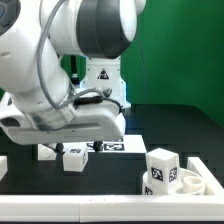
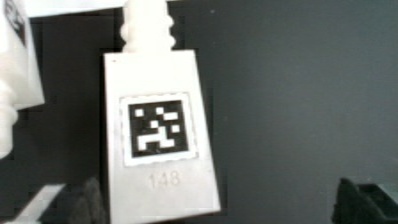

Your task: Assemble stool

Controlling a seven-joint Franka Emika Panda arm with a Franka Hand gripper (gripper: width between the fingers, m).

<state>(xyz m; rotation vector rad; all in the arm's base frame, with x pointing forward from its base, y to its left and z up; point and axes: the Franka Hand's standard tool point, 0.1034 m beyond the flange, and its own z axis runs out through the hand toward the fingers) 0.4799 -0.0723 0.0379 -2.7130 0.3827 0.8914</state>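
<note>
In the wrist view a white stool leg [image 2: 164, 130] lies flat on the black table. It carries a square black-and-white tag, and its threaded tip points away from my gripper [image 2: 221, 204]. The gripper is open: one dark finger shows on each side of the leg's near end, and neither touches it. In the exterior view two legs [image 1: 73, 157] [image 1: 45, 152] lie under my arm, whose dark fingertips show. The round white seat [image 1: 192, 181] sits at the exterior view's right, with a tagged leg [image 1: 159, 170] upright at its left side.
The marker board [image 1: 118, 146] lies flat behind the legs. A white part [image 2: 15, 85] lies close beside the leg in the wrist view. My arm's white base [image 1: 102, 75] is at the back, before a green wall.
</note>
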